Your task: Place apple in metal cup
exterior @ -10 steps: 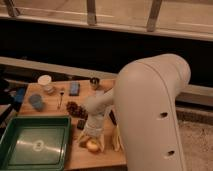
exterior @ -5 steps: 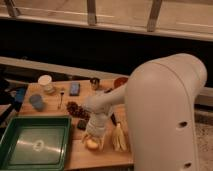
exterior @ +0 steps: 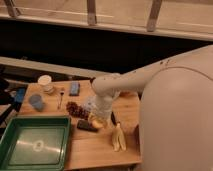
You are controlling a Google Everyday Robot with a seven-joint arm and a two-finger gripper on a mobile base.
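Your gripper (exterior: 100,118) sits low over the apple (exterior: 101,124) at mid-desk (exterior: 95,151); its grip cannot be told. Crowding the apple: dark block (exterior: 86,126) at 9 o'clock, grapes (exterior: 75,108) at 10, banana (exterior: 117,139) at 5.

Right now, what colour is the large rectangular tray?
Green, camera view. The hand is low, right of that rectangular tray.

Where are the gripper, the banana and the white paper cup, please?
gripper (exterior: 99,119), camera view, its lower end, low over the table's middle
banana (exterior: 118,137), camera view, middle of the fruit
white paper cup (exterior: 46,85), camera view, its side wall
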